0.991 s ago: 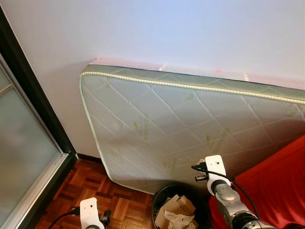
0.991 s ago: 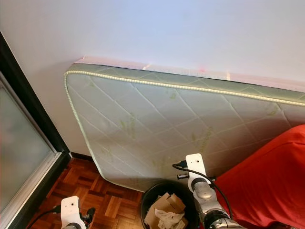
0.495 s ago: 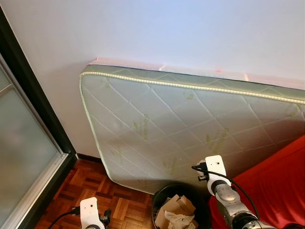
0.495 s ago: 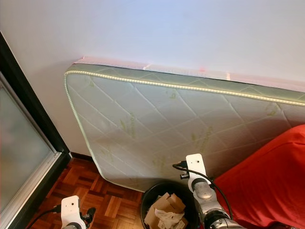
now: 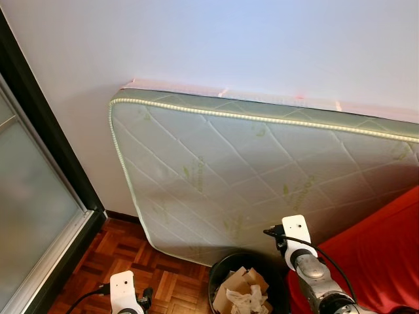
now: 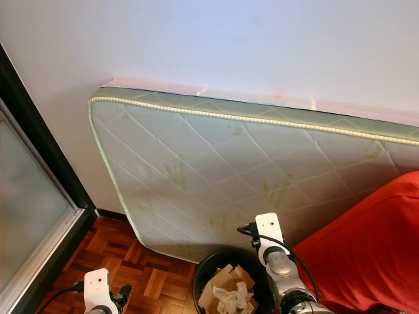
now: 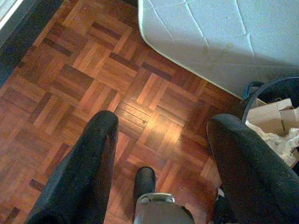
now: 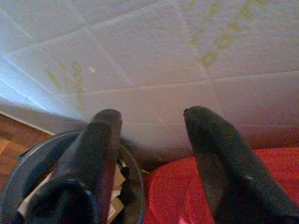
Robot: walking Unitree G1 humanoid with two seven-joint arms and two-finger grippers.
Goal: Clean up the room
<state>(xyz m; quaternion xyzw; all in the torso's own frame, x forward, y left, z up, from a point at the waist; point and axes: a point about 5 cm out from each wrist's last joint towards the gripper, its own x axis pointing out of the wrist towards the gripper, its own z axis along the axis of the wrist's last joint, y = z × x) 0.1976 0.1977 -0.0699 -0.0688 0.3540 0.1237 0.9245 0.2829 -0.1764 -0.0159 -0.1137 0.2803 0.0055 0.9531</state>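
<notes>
Parquet floor (image 7: 93, 70) ran up to a quilted mattress (image 5: 262, 170) leaning on its long edge against the white wall. At the mattress's foot stood a black bin (image 5: 226, 269), holding crumpled paper and cardboard (image 5: 245, 291), with red fabric (image 5: 380, 248) at its three o'clock. Right gripper (image 8: 152, 123) hung just over the bin's rim, fingers apart and empty. Left gripper (image 7: 161, 128) hovered above bare floor, spread wide, the bin at its two o'clock. I judged the right arm nearer.

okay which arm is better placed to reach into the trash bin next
Right, probably. The right gripper is open, raised just above the bin beside the red cover. The left gripper, also open, hangs low over bare parquet, with the bin off to its side.
</notes>
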